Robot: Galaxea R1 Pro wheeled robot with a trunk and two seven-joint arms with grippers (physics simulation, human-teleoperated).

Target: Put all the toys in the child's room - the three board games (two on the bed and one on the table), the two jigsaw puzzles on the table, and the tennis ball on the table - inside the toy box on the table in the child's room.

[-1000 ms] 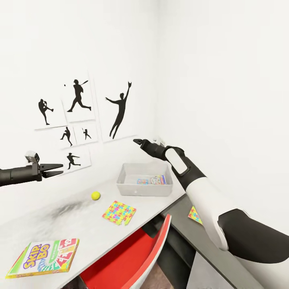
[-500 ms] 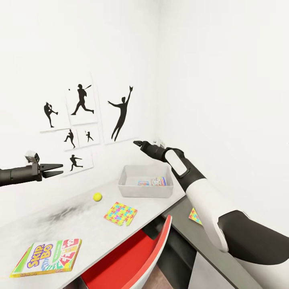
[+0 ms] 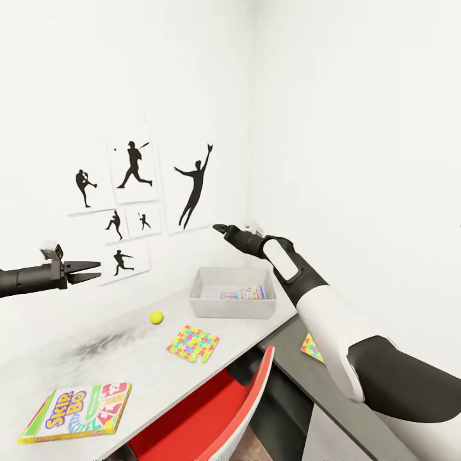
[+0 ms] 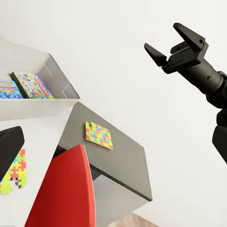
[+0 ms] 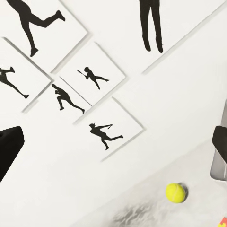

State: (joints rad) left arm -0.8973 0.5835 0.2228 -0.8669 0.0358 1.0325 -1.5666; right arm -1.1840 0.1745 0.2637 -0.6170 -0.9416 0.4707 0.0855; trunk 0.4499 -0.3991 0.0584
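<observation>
Camera has panned slightly since the earlier head frames: wall prints and desk contents sit a little further right; both arms hold the same pose. Left gripper [image 3: 91, 270] hovers above the pale table [image 3: 128, 358], jaws apart, empty. Skip-Bo board game [image 3: 78, 411] lies flat at the near left edge. Wall prints [image 3: 131, 205] of ballplayer silhouettes hang on the far white wall. Tennis ball [image 3: 156, 317] rests mid-table; one jigsaw puzzle [image 3: 193, 343] lies just near-right of it. Red chair [image 3: 218, 410] is tucked under the table. Toy box [image 3: 234, 307] stands at the far right end, two board games [image 4: 21, 86] inside. Right gripper [image 3: 220, 227] is above it, jaws apart. Second puzzle [image 3: 311, 347] is on the dark lower section [image 4: 118, 161].
</observation>
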